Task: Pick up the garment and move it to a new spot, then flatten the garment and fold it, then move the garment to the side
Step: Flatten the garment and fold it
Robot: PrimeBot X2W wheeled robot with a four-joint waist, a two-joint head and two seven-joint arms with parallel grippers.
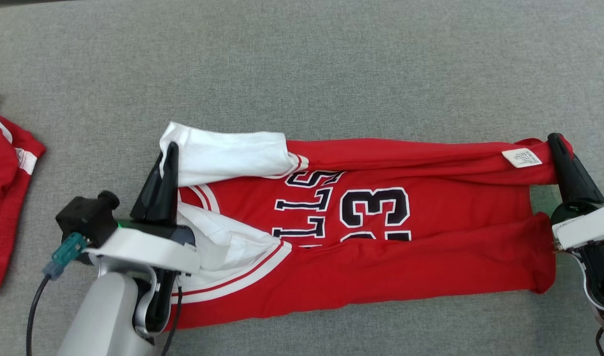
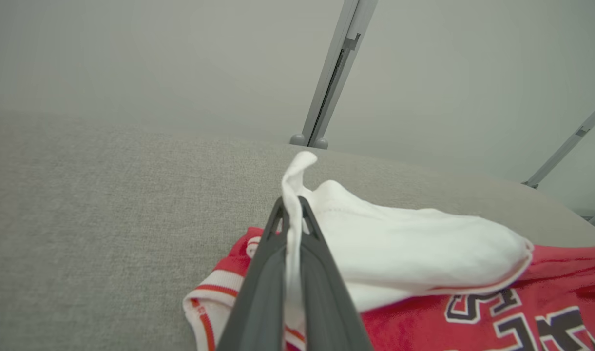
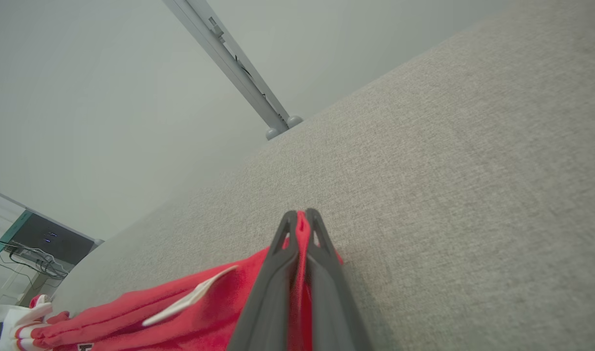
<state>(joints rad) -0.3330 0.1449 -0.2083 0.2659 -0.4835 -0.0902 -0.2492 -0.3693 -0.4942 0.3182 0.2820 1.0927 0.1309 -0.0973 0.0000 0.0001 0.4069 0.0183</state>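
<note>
One jersey (image 1: 405, 267), one other red garment (image 1: 5, 207), two hands (image 1: 172, 146) (image 1: 554, 138), one label (image 1: 522, 158).

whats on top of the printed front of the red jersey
A white sleeve and folded-in red side panels lie over the red jersey's print. The covered parts of its letters and number cannot be seen.

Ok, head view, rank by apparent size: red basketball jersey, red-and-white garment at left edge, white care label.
1. red basketball jersey
2. red-and-white garment at left edge, cropped by the frame
3. white care label

Head view looks steeply down at the garment (image 1: 405, 267); both wrist views skim its opposite ends closely.
</note>
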